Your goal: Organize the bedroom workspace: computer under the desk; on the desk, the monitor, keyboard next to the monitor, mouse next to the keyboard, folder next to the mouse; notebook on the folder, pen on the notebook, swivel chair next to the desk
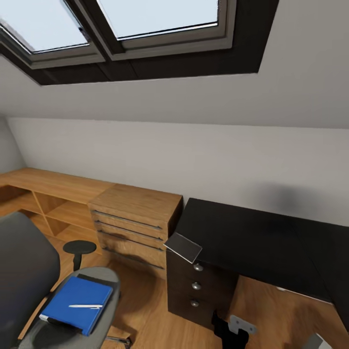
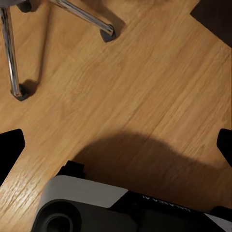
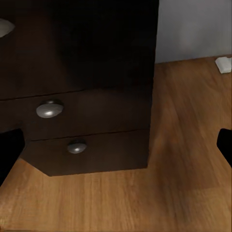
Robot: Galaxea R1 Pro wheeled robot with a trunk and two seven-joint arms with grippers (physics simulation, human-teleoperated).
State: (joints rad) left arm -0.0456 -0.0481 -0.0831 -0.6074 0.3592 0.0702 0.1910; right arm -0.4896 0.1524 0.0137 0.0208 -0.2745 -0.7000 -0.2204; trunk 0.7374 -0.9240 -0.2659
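I'm looking at the folder (image 1: 77, 303) lying flat on the seat of the chair (image 1: 29, 271), low at the left of my head view, with the pen (image 1: 85, 306) resting on top of it. The notebook (image 1: 183, 247) is sitting at the near left corner of the desk (image 1: 252, 242), tilted and sticking out over the edge, right above the dark drawer unit (image 1: 196, 288) with its three round knobs. Apart from that the black surface is looking bare in what I'm seeing. Just left of the desk a light wooden drawer cabinet (image 1: 135, 225) is standing against the white wall, and low wooden shelving (image 1: 43, 203) is running off to the left from it. Two skylights (image 1: 121, 24) are sitting in the sloped ceiling above.

My right wrist cam is pointing at the drawer unit (image 3: 82, 96) from close range, three knobs (image 3: 50, 109) showing, wood floor (image 3: 145, 193) underneath. Dark finger edges (image 3: 225, 145) are showing at both sides of that picture, so the right gripper is standing spread wide, holding nothing.

The left wrist cam is facing the floor (image 2: 145, 87), catching the chair's chrome legs (image 2: 82, 14) and casters, plus part of the robot's own base (image 2: 96, 208). Same deal there: fingertips (image 2: 9, 145) far apart at the picture's edges, so the left gripper is spread wide and empty too.
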